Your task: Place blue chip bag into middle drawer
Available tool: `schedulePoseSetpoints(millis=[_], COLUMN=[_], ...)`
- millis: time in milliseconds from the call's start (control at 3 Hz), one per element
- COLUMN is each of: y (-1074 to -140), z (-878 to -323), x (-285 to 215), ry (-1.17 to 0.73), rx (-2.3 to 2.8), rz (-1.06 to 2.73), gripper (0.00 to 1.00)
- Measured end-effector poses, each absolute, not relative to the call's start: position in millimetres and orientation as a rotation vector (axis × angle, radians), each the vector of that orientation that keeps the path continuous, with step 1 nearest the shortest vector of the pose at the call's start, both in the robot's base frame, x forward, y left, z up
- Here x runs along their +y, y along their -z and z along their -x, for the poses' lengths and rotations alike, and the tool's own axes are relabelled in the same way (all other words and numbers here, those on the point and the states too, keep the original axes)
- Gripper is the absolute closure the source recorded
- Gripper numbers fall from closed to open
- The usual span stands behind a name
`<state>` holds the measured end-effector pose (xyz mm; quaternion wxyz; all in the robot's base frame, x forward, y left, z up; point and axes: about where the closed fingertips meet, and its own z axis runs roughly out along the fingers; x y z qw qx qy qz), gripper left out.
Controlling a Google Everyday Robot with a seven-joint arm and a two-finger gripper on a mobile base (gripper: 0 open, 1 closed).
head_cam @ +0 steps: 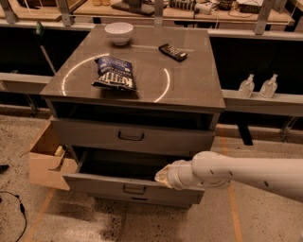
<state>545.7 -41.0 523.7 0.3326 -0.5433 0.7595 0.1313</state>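
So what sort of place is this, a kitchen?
More likely a lab or workshop: cluttered benches behind, a grey drawer cabinet, taped concrete floor. The end effector sits at the open middle drawer.

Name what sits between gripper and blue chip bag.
The top drawer's front, in the camera view; the gripper is at the middle drawer's rim.

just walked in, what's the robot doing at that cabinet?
The arm reaches low from the right, with the gripper at the front edge of the pulled-out middle drawer, right of its handle. The blue chip bag lies on the cabinet top, untouched, near a white bowl and a small black packet. So the drawer is open, but the bag is not yet picked up.
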Motion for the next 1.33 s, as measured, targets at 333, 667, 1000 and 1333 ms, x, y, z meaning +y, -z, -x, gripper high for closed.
schedulePoseSetpoints(millis=[333,667,1000,1333], y=[-507,-491,-482,-472], z=[-570,-592,-599,-595], x=[-38,-35,-32,-32], ry=[-0.305,-0.279,-0.270,-0.271], rx=[1.966,1.952,1.949,1.967], rz=[1.447,1.475,1.486,1.493], gripper=[1.00,1.00,1.00,1.00])
